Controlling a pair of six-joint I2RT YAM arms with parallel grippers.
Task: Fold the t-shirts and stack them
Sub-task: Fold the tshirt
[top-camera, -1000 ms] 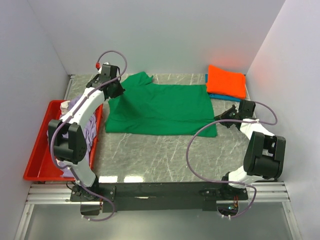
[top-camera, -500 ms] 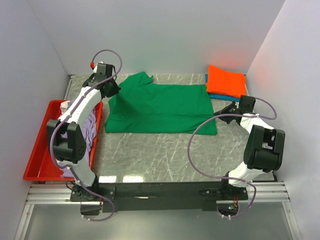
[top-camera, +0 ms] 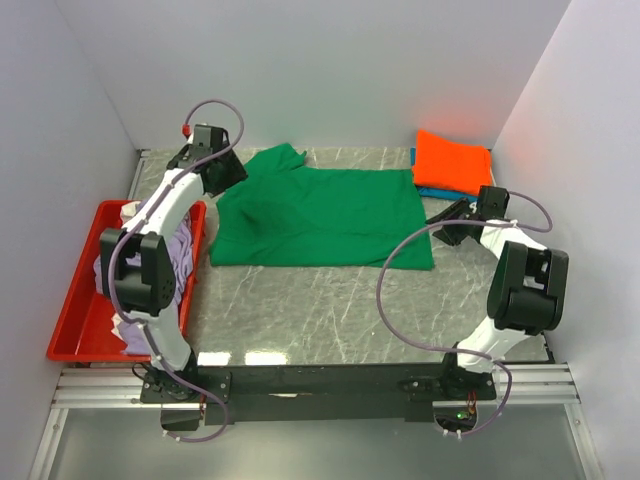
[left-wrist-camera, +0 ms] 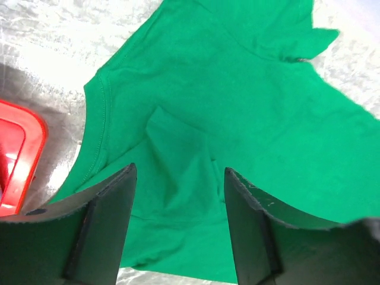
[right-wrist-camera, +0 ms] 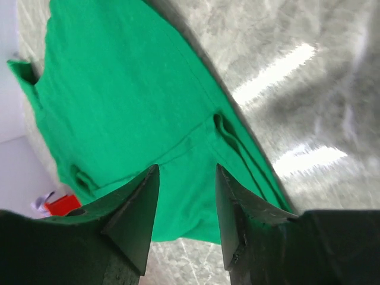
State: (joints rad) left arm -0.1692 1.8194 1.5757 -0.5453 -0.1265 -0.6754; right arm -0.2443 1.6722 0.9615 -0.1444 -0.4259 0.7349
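On the table [top-camera: 330,310], the green t-shirt [top-camera: 320,215] is lying partly folded. The left gripper [top-camera: 224,171] and right gripper [top-camera: 448,218], jaws parted and empty, are drawing back from its edges; a first fold appears finished, and more folding is likely coming next.

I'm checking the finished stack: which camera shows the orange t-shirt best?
The top external view: the orange t-shirt lies folded at the far right, atop a blue one. Neither wrist view shows it.
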